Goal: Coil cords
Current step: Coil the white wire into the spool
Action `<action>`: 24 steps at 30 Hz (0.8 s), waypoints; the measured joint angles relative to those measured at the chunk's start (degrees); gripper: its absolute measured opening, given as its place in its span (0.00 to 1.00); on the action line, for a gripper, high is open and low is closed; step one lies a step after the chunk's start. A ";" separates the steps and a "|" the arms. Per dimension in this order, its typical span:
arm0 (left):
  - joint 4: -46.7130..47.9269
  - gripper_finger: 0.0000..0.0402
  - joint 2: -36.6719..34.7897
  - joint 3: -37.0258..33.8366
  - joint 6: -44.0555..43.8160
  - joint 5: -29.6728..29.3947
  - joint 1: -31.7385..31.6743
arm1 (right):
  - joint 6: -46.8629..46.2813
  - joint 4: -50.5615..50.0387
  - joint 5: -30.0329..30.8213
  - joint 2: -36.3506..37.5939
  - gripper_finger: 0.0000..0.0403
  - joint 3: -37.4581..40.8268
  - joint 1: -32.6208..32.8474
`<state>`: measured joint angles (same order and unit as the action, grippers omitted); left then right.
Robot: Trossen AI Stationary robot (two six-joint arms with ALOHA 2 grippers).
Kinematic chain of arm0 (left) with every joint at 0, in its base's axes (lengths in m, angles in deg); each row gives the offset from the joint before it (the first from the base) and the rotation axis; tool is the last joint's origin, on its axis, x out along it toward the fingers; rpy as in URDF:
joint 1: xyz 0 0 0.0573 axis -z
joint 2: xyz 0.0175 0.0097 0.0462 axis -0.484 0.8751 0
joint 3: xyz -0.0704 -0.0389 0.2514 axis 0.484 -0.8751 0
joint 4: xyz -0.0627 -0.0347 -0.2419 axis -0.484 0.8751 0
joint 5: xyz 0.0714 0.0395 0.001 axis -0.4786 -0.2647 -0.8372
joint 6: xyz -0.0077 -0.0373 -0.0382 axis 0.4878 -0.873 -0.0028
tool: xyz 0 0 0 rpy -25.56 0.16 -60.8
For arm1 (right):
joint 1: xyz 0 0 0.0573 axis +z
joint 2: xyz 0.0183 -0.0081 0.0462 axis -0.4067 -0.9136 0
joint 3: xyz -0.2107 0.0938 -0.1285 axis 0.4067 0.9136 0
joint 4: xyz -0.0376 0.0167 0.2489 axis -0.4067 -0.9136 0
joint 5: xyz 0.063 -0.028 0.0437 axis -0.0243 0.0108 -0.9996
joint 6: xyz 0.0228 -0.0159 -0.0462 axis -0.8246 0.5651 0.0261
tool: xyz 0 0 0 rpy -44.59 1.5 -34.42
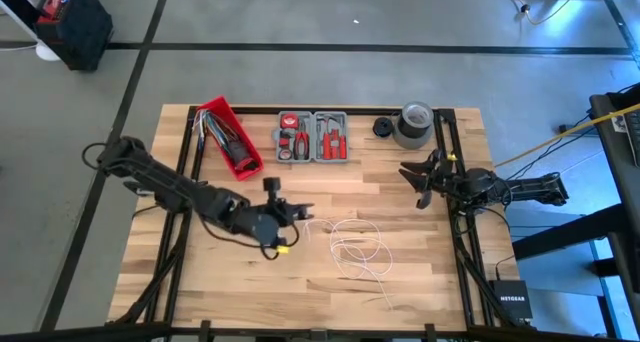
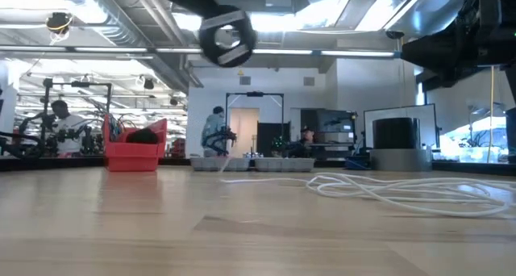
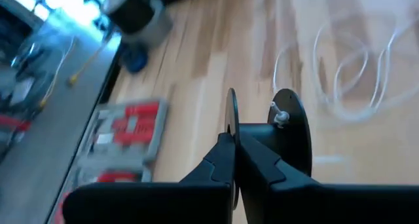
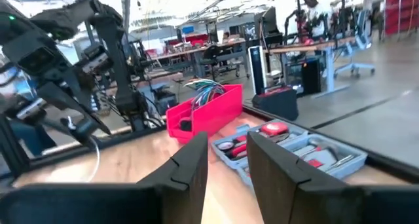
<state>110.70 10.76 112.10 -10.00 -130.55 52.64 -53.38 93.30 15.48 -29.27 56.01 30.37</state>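
A long white cord [image 1: 355,247] lies in loose loops on the wooden table, right of centre [image 2: 387,187]. Just left of it my left gripper [image 1: 298,212] is shut on a black spool with two round flanges [image 3: 291,139], held high above the table [image 2: 227,38]. A short white stub [image 3: 281,116] shows on the far flange's face; whether it is the cord's end I cannot tell. My right gripper [image 1: 420,177] waits at the table's right edge, open, with nothing between its fingers [image 4: 226,165]. My left gripper pinches the thin near flange of the spool [image 3: 230,109] by its rim between its two shut fingers [image 3: 219,160]. The fingers slant down toward the table's right side. The spool is lifted clear of the table, its flanges on edge and the other flange standing free beside the fingers.
Along the far edge stand a red bin of wires [image 1: 228,137], a grey tool case [image 1: 313,137], a small black round thing [image 1: 382,127] and a grey roll of tape [image 1: 413,124]. Bare wood lies at the near left [image 1: 200,272].
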 joint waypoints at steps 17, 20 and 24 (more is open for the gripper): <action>-41.08 0.00 -0.30 -10.22 14.56 4.64 -13.55 | 8.79 14.13 -8.29 -31.09 0.27 -10.61 0.02; -40.78 0.00 -0.70 -10.22 14.40 0.63 -14.11 | 10.73 14.02 -6.80 -43.18 0.27 -15.45 0.02; -41.18 0.00 -1.76 -10.21 15.40 -0.45 -14.96 | 10.86 14.43 -3.46 -57.45 0.27 -21.96 -0.04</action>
<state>69.52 9.00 101.89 5.40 -131.00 37.68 -42.52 107.72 12.03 -86.73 34.05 30.33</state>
